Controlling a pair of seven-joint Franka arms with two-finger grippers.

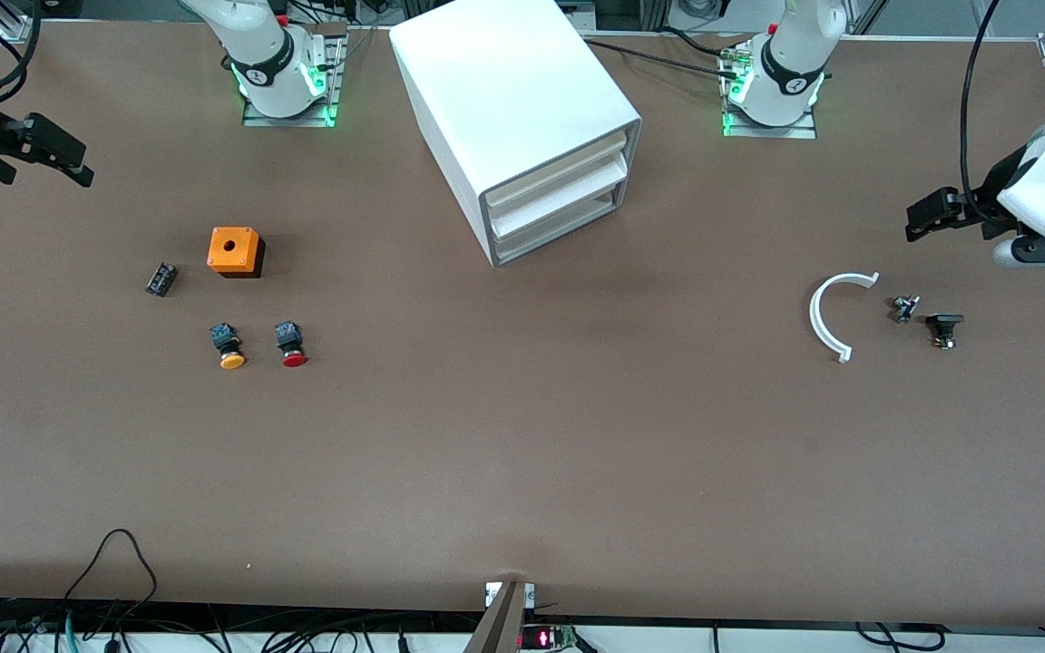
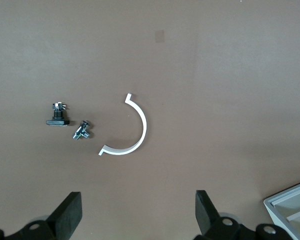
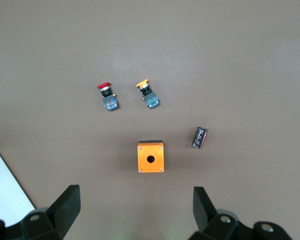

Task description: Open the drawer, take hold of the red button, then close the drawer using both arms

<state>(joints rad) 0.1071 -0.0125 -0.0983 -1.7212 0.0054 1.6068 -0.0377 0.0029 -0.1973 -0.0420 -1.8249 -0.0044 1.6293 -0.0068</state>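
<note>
The white cabinet stands at the middle of the table near the arm bases. Its stacked drawers are all shut. The red-capped button lies on its side on the table toward the right arm's end, and it also shows in the right wrist view. My right gripper hovers open and empty over the table's edge at that end; in its wrist view the jaws stand wide apart. My left gripper hovers open and empty at the left arm's end, jaws wide apart in its wrist view.
An orange-yellow-capped button lies beside the red one. An orange cube with a hole and a small black cylinder lie close by. A white arc piece, a small metal part and a black part lie below the left gripper.
</note>
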